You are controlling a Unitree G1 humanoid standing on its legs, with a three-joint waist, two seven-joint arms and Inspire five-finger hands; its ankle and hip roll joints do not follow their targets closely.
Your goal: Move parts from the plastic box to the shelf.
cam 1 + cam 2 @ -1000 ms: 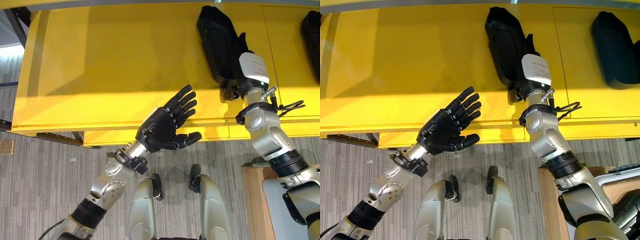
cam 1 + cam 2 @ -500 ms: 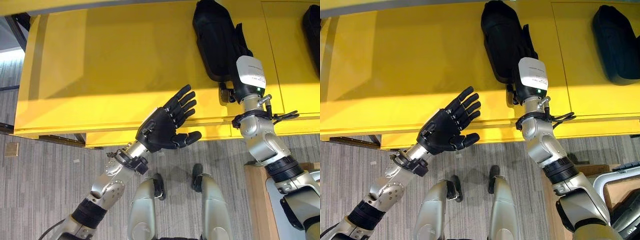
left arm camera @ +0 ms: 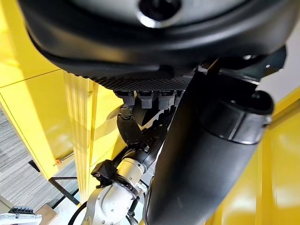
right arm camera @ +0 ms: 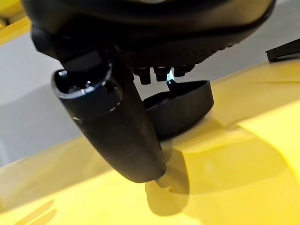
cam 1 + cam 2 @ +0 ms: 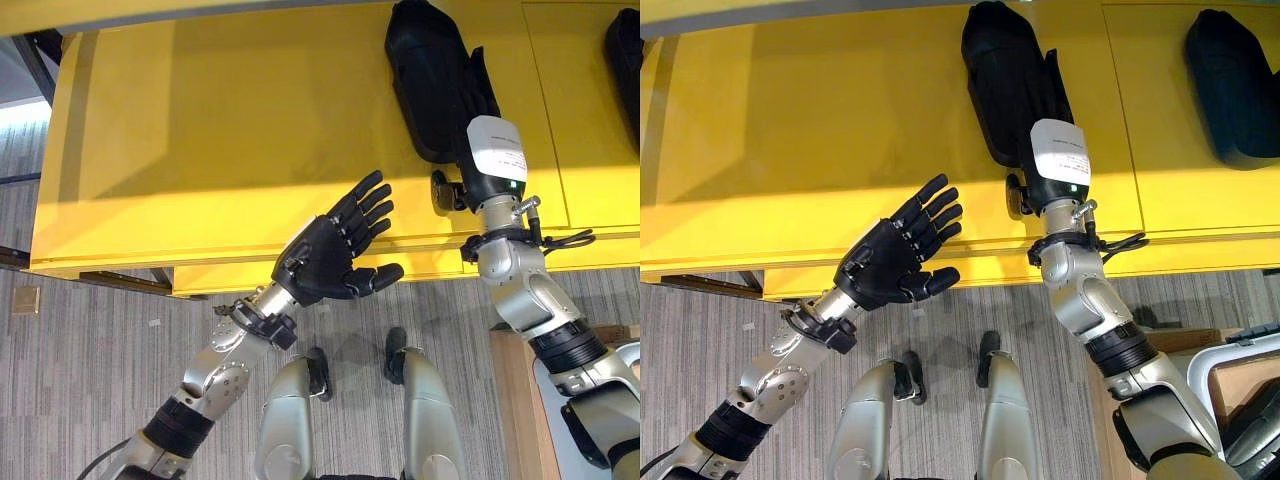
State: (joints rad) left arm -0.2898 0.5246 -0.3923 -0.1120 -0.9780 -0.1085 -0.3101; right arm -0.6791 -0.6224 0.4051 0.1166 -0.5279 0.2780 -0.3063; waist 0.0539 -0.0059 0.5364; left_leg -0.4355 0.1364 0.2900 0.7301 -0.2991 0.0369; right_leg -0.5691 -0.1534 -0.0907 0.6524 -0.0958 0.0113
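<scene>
A broad, smooth, glossy yellow shelf point(image 5: 220, 120) is stretching across the space in front of the robot, with a seam dividing its surface toward the right. A long, rounded black moulded plastic part point(image 5: 1002, 80) with a matte finish is lying on the shelf, its length running away from the robot. The right hand point(image 5: 1045, 110) is reaching over that part from the near end, its dark fingers lying along the part's right side, while the thumb in the right wrist view is pointing down toward the yellow surface beside the part; I cannot tell whether the fingers are gripping it or merely resting on it. A second black moulded part point(image 5: 1230, 85), similar in shape, is sitting well apart to the right on the same shelf. The left hand point(image 5: 330, 255) is hovering at the shelf's front edge, palm facing inward, fingers spread and straight, holding nothing. Below, grey striped carpet point(image 5: 90, 360) is covering the floor.
</scene>
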